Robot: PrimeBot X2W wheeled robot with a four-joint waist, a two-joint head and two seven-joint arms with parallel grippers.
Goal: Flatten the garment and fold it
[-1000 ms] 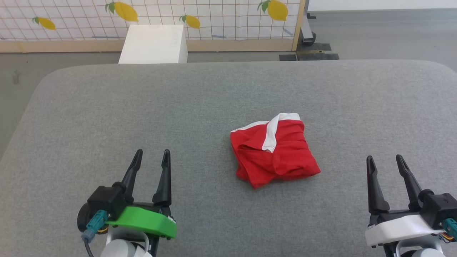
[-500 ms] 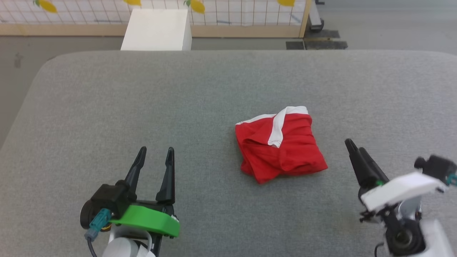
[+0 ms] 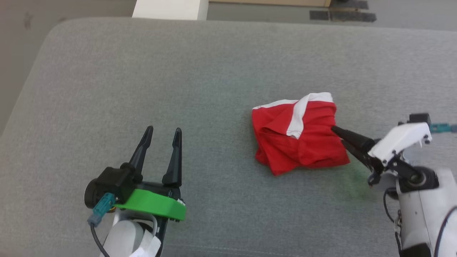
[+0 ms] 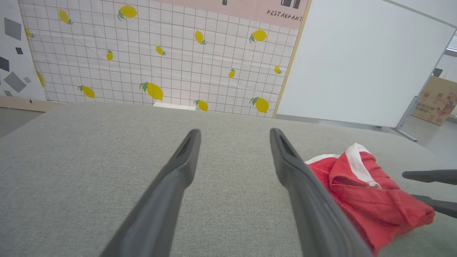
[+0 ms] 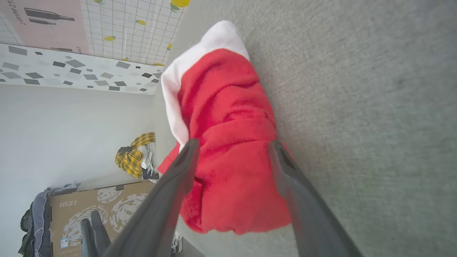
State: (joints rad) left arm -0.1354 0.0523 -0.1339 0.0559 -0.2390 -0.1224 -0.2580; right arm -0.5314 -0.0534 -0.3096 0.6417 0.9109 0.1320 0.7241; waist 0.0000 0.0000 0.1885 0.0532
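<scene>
The garment [image 3: 300,139] is a crumpled bright red bundle of shorts with a white stripe across its top, lying right of centre on the grey padded table [image 3: 142,71]. My right gripper [image 3: 338,135] is turned on its side and open, its tips at the bundle's right edge. In the right wrist view the two fingers straddle a red fold [image 5: 228,107]; I cannot tell whether they touch it. My left gripper [image 3: 163,129] stands open and empty at the lower left, well apart from the shorts [image 4: 367,200]. The lettering is hidden.
A white box [image 3: 167,9] stands beyond the table's far edge, with dark floor mats [image 3: 342,14] to its right. A lemon-print screen [image 4: 160,53] stands behind. Bare padding surrounds the garment on all sides.
The head camera has tilted down. My right gripper has rolled onto its side and moved left, up to the garment's right edge. The left gripper has stayed put.
</scene>
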